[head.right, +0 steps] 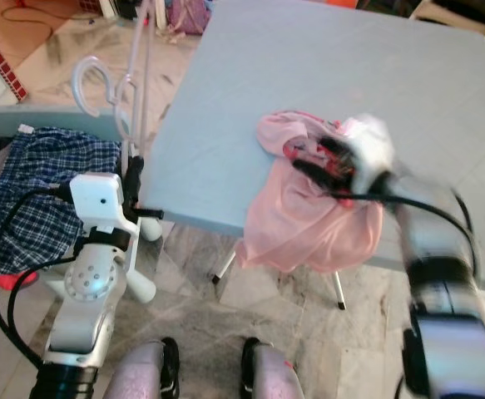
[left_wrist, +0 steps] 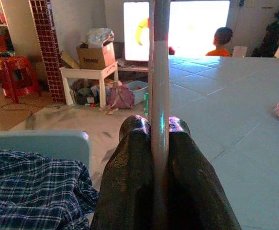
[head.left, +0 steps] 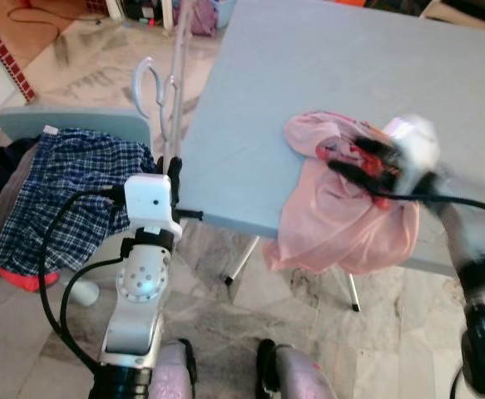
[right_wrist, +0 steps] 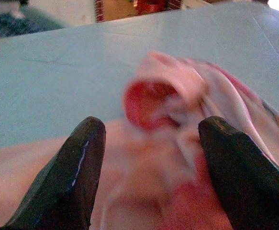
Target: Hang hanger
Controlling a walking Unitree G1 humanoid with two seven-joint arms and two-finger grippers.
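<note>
In the left eye view, a grey table (head.left: 309, 91) is seen from above, with a pink garment (head.left: 342, 216) draped over its near edge and hanging down toward the tiled floor (head.left: 250, 316). The right gripper (head.left: 354, 162) is blurred and is held over the top of the garment. To the left, the left gripper (head.left: 172, 170) is raised beside the table's corner and is clamped on the thin stem of a white hanger (head.left: 160, 96), whose hook curves upward above it. A blue plaid shirt (head.left: 67, 187) is laid over a pale chair (head.left: 26, 120) just left of that arm.

In the right eye view, the same scene is shown: the hanger's hook (head.right: 92, 79) stands above the left gripper, well apart from the garment.

In the left wrist view, the two black fingers (left_wrist: 129, 182) are pressed together on the hanger's stem (left_wrist: 159, 72), which rises straight between them. A small white side table (left_wrist: 86, 76) carrying a cardboard box (left_wrist: 95, 55) is seen against the far wall, and a person in an orange top (left_wrist: 221, 43) is seen beyond the grey table.

In the right wrist view, the fingers (right_wrist: 77, 167) are spread wide apart, with the blurred pink cloth (right_wrist: 177, 124) lying between and just beyond them on the table.
</note>
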